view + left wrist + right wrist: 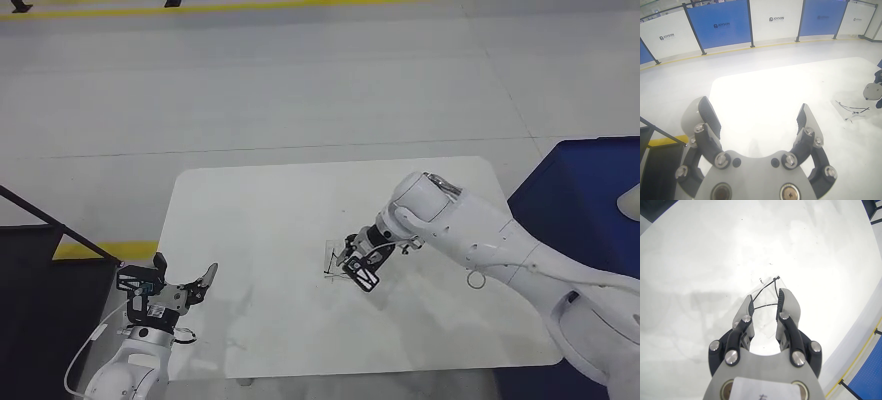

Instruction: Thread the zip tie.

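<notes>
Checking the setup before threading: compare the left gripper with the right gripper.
The left gripper gapes wide; the right gripper is open more narrowly. The left gripper hangs at the edge of the table, far from the zip tie; the right gripper straddles it. Both are open.

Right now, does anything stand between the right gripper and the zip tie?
Nothing visible does. The right gripper, fingers open, sits directly over the zip tie, whose strap runs across the gap between the fingers, above a clear sheet.
</notes>
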You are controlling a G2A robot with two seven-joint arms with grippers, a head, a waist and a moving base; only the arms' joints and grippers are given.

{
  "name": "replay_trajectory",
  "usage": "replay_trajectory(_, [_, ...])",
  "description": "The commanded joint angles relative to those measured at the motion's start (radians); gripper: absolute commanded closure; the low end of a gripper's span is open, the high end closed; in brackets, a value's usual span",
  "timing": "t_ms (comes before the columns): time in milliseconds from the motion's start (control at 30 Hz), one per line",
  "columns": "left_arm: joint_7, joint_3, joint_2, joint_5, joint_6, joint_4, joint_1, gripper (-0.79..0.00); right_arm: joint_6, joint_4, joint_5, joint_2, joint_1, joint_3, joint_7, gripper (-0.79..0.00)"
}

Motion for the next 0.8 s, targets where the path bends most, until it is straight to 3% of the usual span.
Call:
replay_trajectory(0, [0.0,0.0,0.0,0.0,0.0,0.0,0.0,-0.785,0.0,-0.001,-0.001,0.006,0.001,0.0,0.0,-0.228])
replay_trajectory(233, [0.0,0.0,0.0,0.0,0.0,0.0,0.0,-0.785,0.0,0.084,-0.02,-0.03,0.02,0.0,0.0,-0.212])
replay_trajectory(767, [0.0,0.0,0.0,0.0,0.0,0.0,0.0,-0.785,0.0,0.273,-0.147,-0.213,-0.001,0.0,0.0,-0.197])
